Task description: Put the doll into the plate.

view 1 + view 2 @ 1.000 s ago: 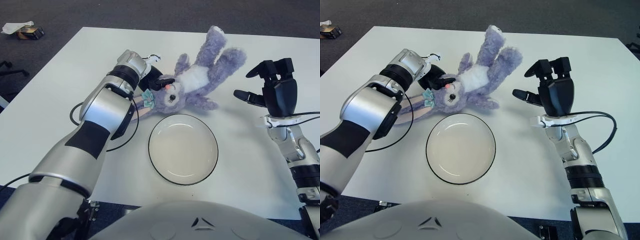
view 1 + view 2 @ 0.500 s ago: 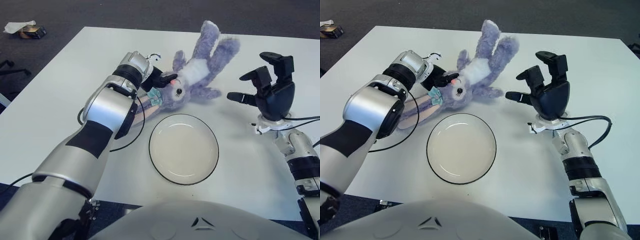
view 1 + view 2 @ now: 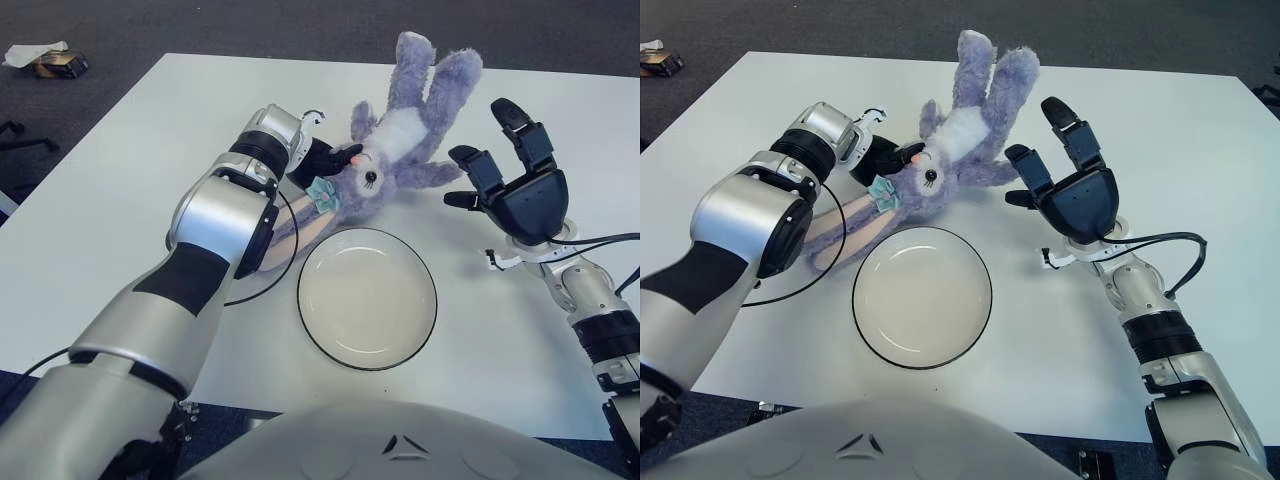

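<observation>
Mid-frame, near to far: empty plate [image 3: 367, 298], then doll [image 3: 390, 160] gripped at the head, not yet over the dish.
Left hand [image 3: 318, 160] clamped on the doll's head just above the plate; right hand [image 3: 510, 180] splayed, holding nothing, right of the doll. Next, probably: carry toward the plate, lower, release.

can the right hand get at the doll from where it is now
Probably yes. The right hand hovers open beside the doll, fingers spread toward its body, with nothing between them. The left hand already grips the doll's head, on the other side.
</observation>
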You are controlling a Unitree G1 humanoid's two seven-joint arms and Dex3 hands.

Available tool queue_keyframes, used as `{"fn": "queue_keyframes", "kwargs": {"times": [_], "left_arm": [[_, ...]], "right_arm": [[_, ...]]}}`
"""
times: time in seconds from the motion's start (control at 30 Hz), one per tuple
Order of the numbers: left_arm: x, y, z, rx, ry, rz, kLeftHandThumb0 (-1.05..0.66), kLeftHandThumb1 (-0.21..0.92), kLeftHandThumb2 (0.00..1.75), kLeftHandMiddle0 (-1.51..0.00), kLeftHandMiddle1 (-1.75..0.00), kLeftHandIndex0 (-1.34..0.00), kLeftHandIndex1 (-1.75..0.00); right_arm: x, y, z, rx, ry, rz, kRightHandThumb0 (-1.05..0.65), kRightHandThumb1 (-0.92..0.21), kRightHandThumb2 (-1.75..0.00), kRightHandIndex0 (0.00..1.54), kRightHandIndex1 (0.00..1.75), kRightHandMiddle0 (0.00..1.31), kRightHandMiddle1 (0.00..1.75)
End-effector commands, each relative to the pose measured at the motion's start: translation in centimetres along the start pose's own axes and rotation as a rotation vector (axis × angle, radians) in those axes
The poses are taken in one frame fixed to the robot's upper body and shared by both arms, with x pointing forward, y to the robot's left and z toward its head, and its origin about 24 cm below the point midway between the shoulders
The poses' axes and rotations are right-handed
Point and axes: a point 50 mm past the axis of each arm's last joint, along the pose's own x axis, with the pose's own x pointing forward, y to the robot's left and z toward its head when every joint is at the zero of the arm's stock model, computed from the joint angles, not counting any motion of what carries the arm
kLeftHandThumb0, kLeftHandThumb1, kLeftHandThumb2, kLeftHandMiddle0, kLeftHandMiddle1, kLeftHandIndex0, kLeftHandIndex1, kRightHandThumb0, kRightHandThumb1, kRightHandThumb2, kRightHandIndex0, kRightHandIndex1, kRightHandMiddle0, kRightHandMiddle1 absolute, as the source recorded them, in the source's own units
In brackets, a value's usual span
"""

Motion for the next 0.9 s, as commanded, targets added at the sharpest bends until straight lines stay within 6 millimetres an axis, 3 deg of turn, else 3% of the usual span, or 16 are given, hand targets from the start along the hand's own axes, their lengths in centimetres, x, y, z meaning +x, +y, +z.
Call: {"fn": "queue_keyframes", "kwargs": {"times": [0.0, 0.6, 0.87], "left_arm": [[-0.6, -0.4, 0.7, -0.025, -0.028, -0.031, -0.42, 0.51, 1.07, -1.27, -1.75, -0.46, -1.75], [-0.2, -1.1, 1.0, 0.029, -0.001, -0.05, -0.43, 0.48, 1.12, -1.29, -1.75, -0.49, -1.75], [0.0, -1.4, 1.0, 0.058, 0.014, -0.07, -0.44, 0.46, 1.14, -1.29, -1.75, -0.5, -1.75]], "right_arm": [[0.5, 0.0, -1.0, -0.048, -0.036, 0.071, -0.73, -0.85, -0.53, 0.0, 0.02, 0.0, 0.69], [0.9, 0.8, -0.2, 0.156, -0.007, 0.255, -0.83, -0.85, -0.4, 0.0, 0.0, 0.0, 0.32], [1.2, 0.9, 0.1, 0.234, 0.016, 0.28, -0.82, -0.85, -0.38, 0.0, 0.0, 0.0, 0.24]]}}
